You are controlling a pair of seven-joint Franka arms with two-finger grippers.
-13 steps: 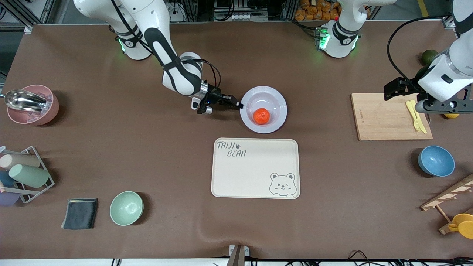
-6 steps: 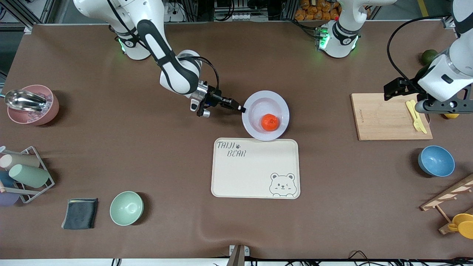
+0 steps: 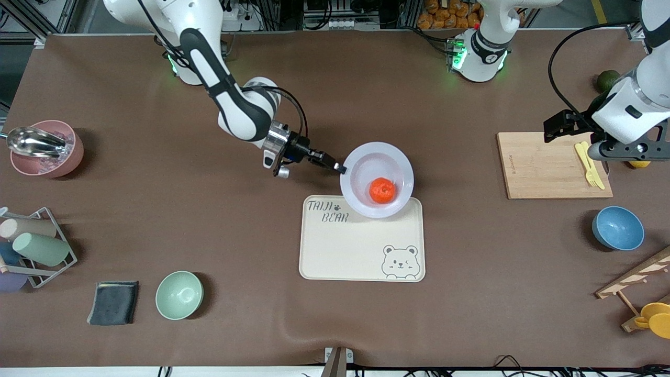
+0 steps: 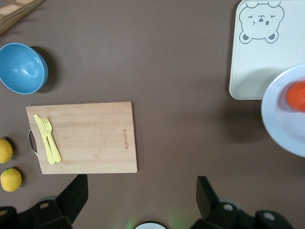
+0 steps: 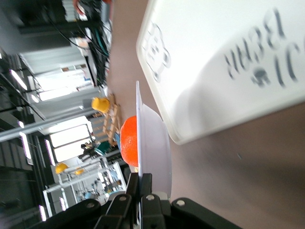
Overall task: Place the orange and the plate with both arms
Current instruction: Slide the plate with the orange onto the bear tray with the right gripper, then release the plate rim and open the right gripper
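Note:
The pale plate (image 3: pixel 361 162) hangs in the air over the far edge of the cream bear tray (image 3: pixel 361 251), with the orange (image 3: pixel 382 190) lying in it. My right gripper (image 3: pixel 339 168) is shut on the plate's rim at the side toward the right arm's end. In the right wrist view the fingers (image 5: pixel 143 183) pinch the thin rim of the plate (image 5: pixel 155 143), the orange (image 5: pixel 129 140) beside it and the tray (image 5: pixel 224 57) below. My left gripper (image 3: pixel 620 151) is open and empty, held above the wooden cutting board (image 3: pixel 544 165). The left wrist view shows plate (image 4: pixel 281 119) and orange (image 4: pixel 298 95).
A yellow fork and knife (image 3: pixel 589 163) lie on the board. A blue bowl (image 3: pixel 617 228) sits nearer the camera than the board. A mint-green bowl (image 3: pixel 179 295), a dark cloth (image 3: pixel 113 302), a cup rack (image 3: pixel 31 251) and a pink bowl with a scoop (image 3: pixel 44 147) stand toward the right arm's end.
My right gripper has carried the plate with the orange toward the front camera, from the bare table to over the tray's far edge. The left arm has not moved.

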